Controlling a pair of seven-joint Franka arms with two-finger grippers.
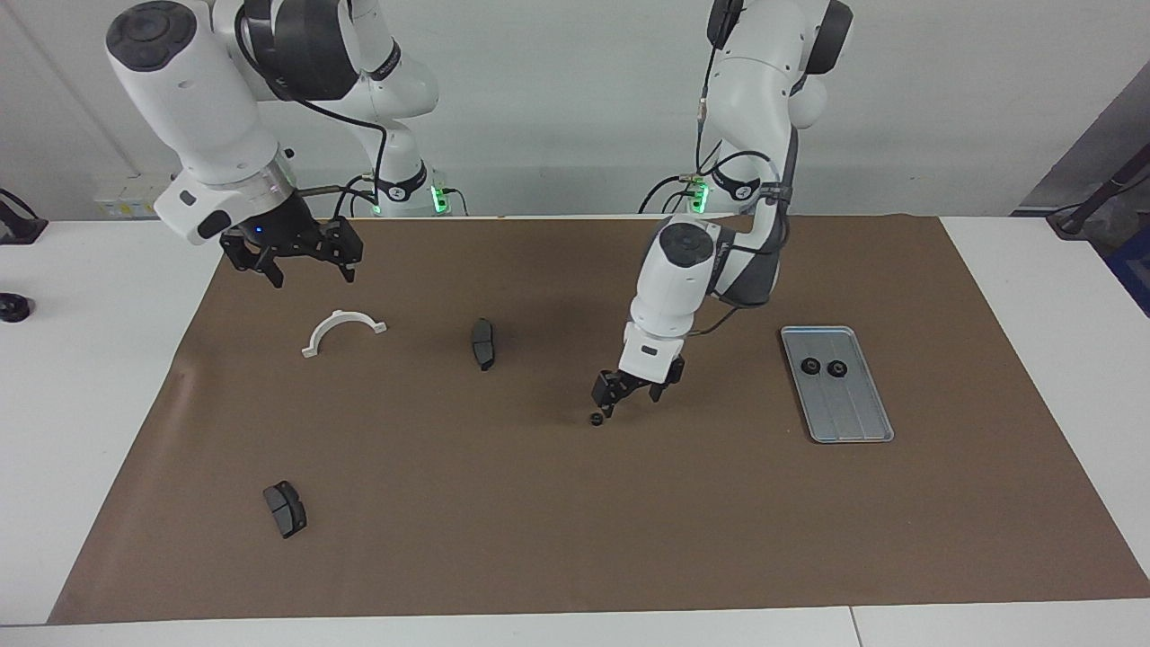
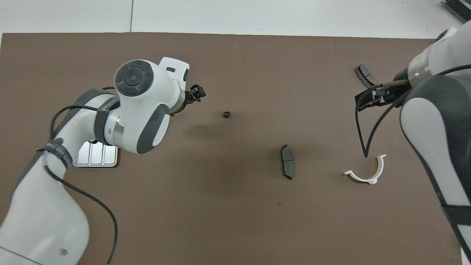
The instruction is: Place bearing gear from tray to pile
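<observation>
A small black bearing gear (image 1: 595, 420) (image 2: 227, 114) lies alone on the brown mat, mid-table. My left gripper (image 1: 632, 396) (image 2: 195, 94) hangs open just above the mat, beside that gear on the tray's side, holding nothing. The silver tray (image 1: 849, 409) sits toward the left arm's end with two more bearing gears (image 1: 809, 365) (image 1: 837, 368) in it; in the overhead view the left arm hides most of the tray (image 2: 96, 157). The pile is a white half-ring bracket (image 1: 344, 328) (image 2: 366, 173) and two dark brake pads (image 1: 483, 343) (image 1: 285, 509). My right gripper (image 1: 310, 270) (image 2: 368, 97) hovers open over the mat near the bracket.
A brown mat (image 1: 575, 521) covers most of the white table. A small black object (image 1: 13, 308) sits on the bare table past the right arm's end of the mat.
</observation>
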